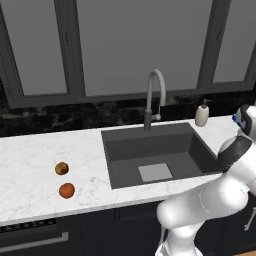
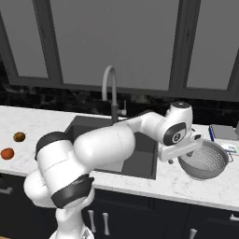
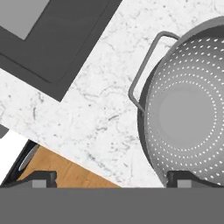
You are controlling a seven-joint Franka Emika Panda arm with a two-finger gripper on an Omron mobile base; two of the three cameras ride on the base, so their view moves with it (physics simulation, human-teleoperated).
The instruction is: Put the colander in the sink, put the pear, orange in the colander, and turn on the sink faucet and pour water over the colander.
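Pale grey perforated metal marks the colander, which sits on the white marble worktop at the right of the right base view, just beside the sink and not yet in it. The gripper hangs at the colander's near rim; in the hand view its two tips stand wide apart, spread and holding nothing, one over the bowl's edge and one far at the lower left.

To do this step well, I judge one finger should go inside the rim and one outside, close to the wire handle, so the bowl does not swing when lifted toward the sink.

The pear and the orange lie near each other at the left of the left base view, well apart from the colander. The sink faucet stands behind the basin.

The colander's right side is cut off in the hand view, and the arm covers part of the sink in the right base view.
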